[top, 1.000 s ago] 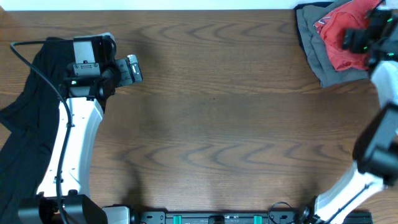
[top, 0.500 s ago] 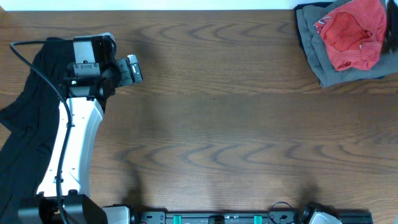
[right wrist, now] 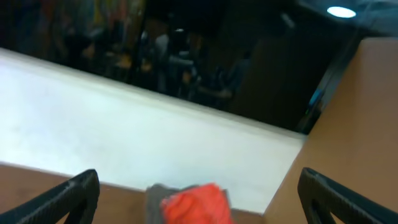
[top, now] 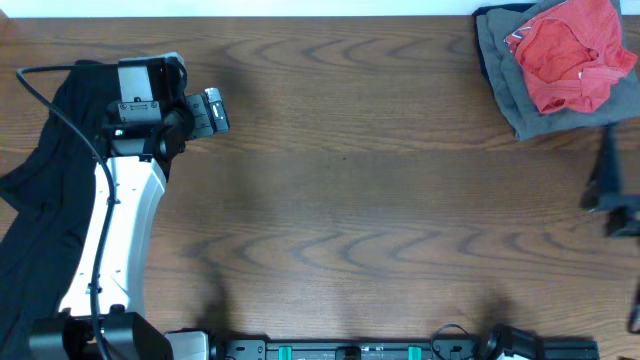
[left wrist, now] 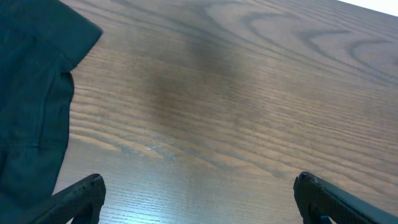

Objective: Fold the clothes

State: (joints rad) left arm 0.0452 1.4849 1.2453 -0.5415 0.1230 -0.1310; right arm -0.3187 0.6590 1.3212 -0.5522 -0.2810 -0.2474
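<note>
A crumpled red-orange T-shirt [top: 570,55] lies on a grey garment [top: 502,70] at the table's far right corner; it shows blurred in the right wrist view [right wrist: 196,204]. A long black garment [top: 40,220] lies along the left edge, partly under my left arm, and shows in the left wrist view [left wrist: 31,93]. My left gripper [top: 215,110] [left wrist: 199,199] is open and empty over bare wood to the right of the black garment. My right gripper [right wrist: 199,199] is open and empty, held well short of the red shirt; only a dark part of its arm [top: 612,185] shows at the overhead view's right edge.
The brown wooden table [top: 340,200] spans the view. A white wall [right wrist: 155,130] lies behind the table's far edge. The arm bases and a black rail [top: 350,350] sit along the near edge.
My right arm has pulled away from the red shirt pile toward the near right, leaving the pile uncovered. The left arm has not moved.
</note>
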